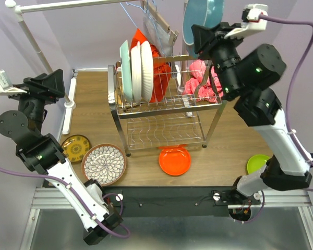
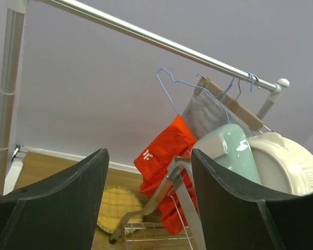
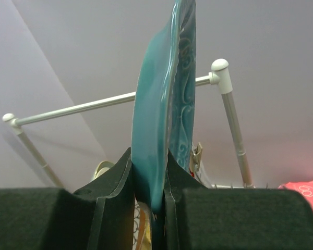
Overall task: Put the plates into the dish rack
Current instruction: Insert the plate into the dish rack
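1. The right pincer (image 3: 150, 177) clamps a teal plate (image 1: 198, 13) by its lower rim. Its jaws are drawn in to a narrow gap on the edge, and the plate stands upright above the fingers.
2. The dish rack (image 1: 169, 108) sits below this pincer, a little toward the left arm's side. The plate hangs in the air over the upper shelf and is not yet in a slot.
3. The step in hand appears to be carrying the teal plate to the rack. The next move likely calls for lowering it on edge, lined up with the wires. It must go into a free slot clear of the red cloth (image 1: 159, 67) and pink cloth (image 1: 201, 78) beneath the pincer.
4. The left pincer (image 2: 147, 161) stands wide open and empty, raised well apart from the rack.
5. One plate is held.
6. Three stand in the rack, well to the left of the right pincer: a mint plate (image 1: 125, 70), a white plate (image 1: 136, 70) and a second white plate (image 1: 146, 70).
7. Four lie flat on the worktop (image 1: 94, 104). The orange plate (image 1: 175, 160) and lime green plate (image 1: 258, 164) are far below the right pincer. The small yellow patterned plate (image 1: 76, 147) and floral plate (image 1: 104, 164) are below the left one.
8. A ninth, a tan plate (image 2: 117, 208), shows ahead of and below the left pincer.
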Tool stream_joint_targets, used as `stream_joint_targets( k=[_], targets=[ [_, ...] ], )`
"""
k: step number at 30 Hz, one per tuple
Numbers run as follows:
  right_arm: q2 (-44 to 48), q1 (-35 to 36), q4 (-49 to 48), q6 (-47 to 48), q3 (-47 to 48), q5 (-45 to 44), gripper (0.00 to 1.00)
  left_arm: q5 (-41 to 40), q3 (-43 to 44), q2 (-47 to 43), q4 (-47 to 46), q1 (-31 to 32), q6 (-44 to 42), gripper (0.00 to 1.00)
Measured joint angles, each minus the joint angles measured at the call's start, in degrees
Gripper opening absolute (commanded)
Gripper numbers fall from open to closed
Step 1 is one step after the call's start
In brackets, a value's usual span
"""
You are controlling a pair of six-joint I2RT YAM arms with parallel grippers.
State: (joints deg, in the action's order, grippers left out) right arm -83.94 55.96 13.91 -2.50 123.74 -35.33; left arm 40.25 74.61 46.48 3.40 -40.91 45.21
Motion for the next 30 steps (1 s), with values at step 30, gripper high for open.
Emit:
stream_joint_targets(
  k=[30],
  targets=[
    [-2.6,-4.6,7.5,-27.1,-10.1,15.5,0.01,-0.7,-2.0,-1.7,1.1,0.5,-1.2,0.73]
  ],
)
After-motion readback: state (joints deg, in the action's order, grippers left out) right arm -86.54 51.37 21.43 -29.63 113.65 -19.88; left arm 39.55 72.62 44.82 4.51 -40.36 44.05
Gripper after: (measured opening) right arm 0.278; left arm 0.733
